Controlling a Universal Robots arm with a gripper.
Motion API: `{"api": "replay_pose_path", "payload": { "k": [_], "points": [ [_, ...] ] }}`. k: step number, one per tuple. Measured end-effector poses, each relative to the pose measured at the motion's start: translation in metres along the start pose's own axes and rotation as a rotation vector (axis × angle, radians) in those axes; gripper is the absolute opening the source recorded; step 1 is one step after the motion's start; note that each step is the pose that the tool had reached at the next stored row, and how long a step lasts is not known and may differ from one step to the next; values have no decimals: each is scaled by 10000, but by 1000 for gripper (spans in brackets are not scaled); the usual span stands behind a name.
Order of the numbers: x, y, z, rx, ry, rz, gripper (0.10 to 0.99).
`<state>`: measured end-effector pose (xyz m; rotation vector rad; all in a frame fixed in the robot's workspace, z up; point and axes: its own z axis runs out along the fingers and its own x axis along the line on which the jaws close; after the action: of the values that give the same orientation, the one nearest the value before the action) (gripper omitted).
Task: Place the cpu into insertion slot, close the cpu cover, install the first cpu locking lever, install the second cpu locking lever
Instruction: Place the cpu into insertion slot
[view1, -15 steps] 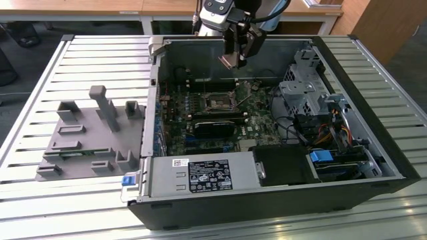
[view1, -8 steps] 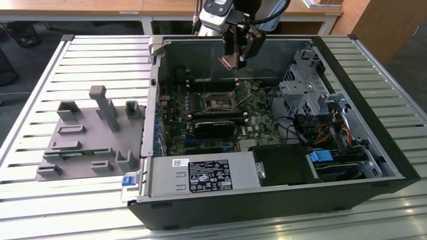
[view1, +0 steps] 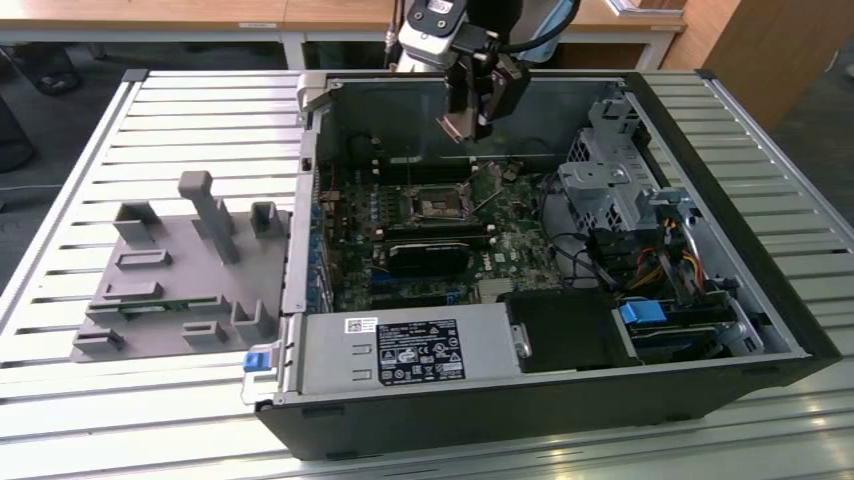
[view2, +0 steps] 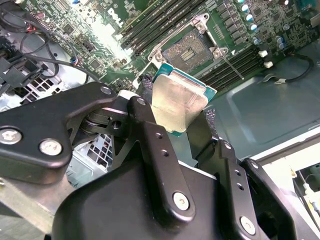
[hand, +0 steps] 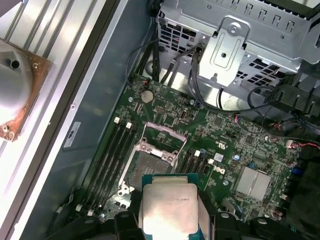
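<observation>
Plainly, in the exterior view the cpu (view1: 455, 126) is held clamped in the claw (view1: 470, 118), raised well above the insertion slot (view1: 438, 205). In the second wrist view the empty insertion slot (view2: 190, 50) is seen beyond the cpu's (view2: 177, 100) leading edge. In the first wrist view it (hand: 150, 167) is likewise seen ahead, apart.

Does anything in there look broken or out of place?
Nothing looks broken or spilled. The one loose part is the cpu, pinched in the gripper above the circuit board; its insertion slot sits open and empty.
</observation>
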<state>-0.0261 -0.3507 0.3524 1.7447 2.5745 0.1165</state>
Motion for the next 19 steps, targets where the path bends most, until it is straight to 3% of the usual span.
{"api": "replay_pose_path", "payload": {
  "k": [9,19],
  "points": [
    [-1,-4,60,6,-7,85,525],
    [-2,-12,154,-25,-139,1766,525]
  ]
}}
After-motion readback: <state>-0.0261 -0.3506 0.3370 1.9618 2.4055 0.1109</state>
